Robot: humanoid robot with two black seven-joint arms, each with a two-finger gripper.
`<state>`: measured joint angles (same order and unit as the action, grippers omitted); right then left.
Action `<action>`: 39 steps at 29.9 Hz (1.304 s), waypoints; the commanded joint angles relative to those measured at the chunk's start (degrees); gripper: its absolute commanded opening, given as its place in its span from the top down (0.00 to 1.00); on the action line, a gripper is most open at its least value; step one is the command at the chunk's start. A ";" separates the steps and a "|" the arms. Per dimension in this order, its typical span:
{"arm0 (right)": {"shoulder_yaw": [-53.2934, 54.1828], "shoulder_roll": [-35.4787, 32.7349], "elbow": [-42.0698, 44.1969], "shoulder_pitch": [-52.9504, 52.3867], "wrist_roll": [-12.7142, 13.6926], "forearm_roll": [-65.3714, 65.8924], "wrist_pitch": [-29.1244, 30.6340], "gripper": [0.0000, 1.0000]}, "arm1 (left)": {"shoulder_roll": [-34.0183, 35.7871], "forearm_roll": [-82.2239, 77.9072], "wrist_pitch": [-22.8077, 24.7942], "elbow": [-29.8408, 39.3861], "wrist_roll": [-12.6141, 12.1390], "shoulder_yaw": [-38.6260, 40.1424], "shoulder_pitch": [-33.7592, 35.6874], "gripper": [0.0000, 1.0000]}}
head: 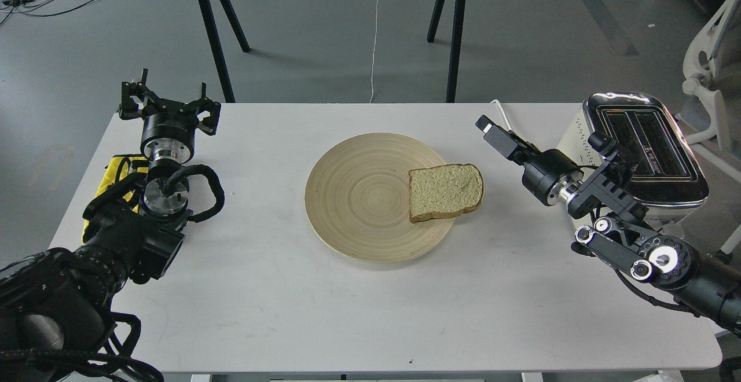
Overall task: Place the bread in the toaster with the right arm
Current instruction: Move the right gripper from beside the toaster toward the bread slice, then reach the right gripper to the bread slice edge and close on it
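Observation:
The bread (445,191), a tan slice with a brown crust, lies flat on the right edge of a round wooden plate (359,197), its right side overhanging the rim. The cream toaster (642,147) with a chrome top stands at the table's right edge, both slots empty. My right gripper (487,127) points left and hovers between the toaster and the bread, a little right of and beyond the slice. It is seen edge-on, so its fingers cannot be told apart. My left gripper (168,104) is open and empty at the far left.
The toaster's white cord (512,130) runs off the table's back edge, just behind my right gripper. A yellow cloth (118,168) lies by my left arm. Another table's black legs (454,35) stand behind, and a white chair (709,69) is at the right.

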<state>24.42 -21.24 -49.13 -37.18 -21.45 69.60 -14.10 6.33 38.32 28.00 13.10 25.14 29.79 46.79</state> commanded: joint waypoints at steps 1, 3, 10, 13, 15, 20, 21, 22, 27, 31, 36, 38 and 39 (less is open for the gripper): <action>0.10 0.76 0.00 1.75 1.14 -1.65 -0.40 0.02 | 0.00 0.00 0.00 0.00 0.00 0.00 0.06 0.00; 0.10 1.02 0.00 2.37 1.32 -3.40 -0.40 0.02 | 0.00 0.00 0.00 0.00 0.00 0.00 0.06 0.00; -0.87 1.81 0.00 4.39 1.41 -7.81 -0.40 0.02 | 0.00 0.00 0.00 0.00 0.00 0.00 -0.03 0.00; -1.13 2.61 0.35 5.18 1.93 -7.81 -0.31 0.02 | 0.00 0.00 0.00 0.00 0.00 0.00 -0.03 0.00; -1.22 3.22 0.87 5.54 2.46 -7.81 -0.31 0.02 | 0.00 0.00 0.00 0.00 0.00 0.00 0.06 0.00; -3.06 6.03 3.42 5.71 2.55 -7.72 -0.31 0.10 | 0.00 0.00 0.00 0.00 0.00 0.00 0.06 0.00; -3.50 6.38 3.77 5.71 2.55 -7.72 -0.31 0.13 | 0.00 0.00 0.00 0.00 0.00 0.00 -0.03 0.00; -3.85 6.56 3.95 5.80 2.55 -7.63 -0.31 0.18 | 0.00 0.00 0.00 0.00 0.00 0.00 0.06 0.00; -4.82 7.00 4.04 5.80 2.46 -7.72 -0.40 0.36 | 0.00 0.00 0.00 0.00 0.00 0.00 0.06 0.00; -4.82 7.35 4.04 5.80 2.37 -7.72 -1.36 0.41 | 0.00 0.00 0.00 0.00 0.00 0.00 -0.03 0.00; -4.91 7.44 4.04 5.80 2.37 -7.72 -2.34 0.44 | 0.00 0.00 0.00 0.00 0.00 0.00 -0.03 0.00; -4.91 7.44 3.95 5.80 2.37 -7.72 -2.34 0.47 | 0.00 0.00 0.00 0.00 0.00 0.00 0.06 0.00; -4.91 7.44 3.95 5.80 2.37 -7.72 -2.34 0.49 | 0.00 0.00 0.00 0.00 0.00 0.00 -0.03 0.00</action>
<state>19.51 -13.82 -45.07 -31.38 -19.07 61.88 -16.40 6.33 38.32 28.00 13.10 25.14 29.79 46.82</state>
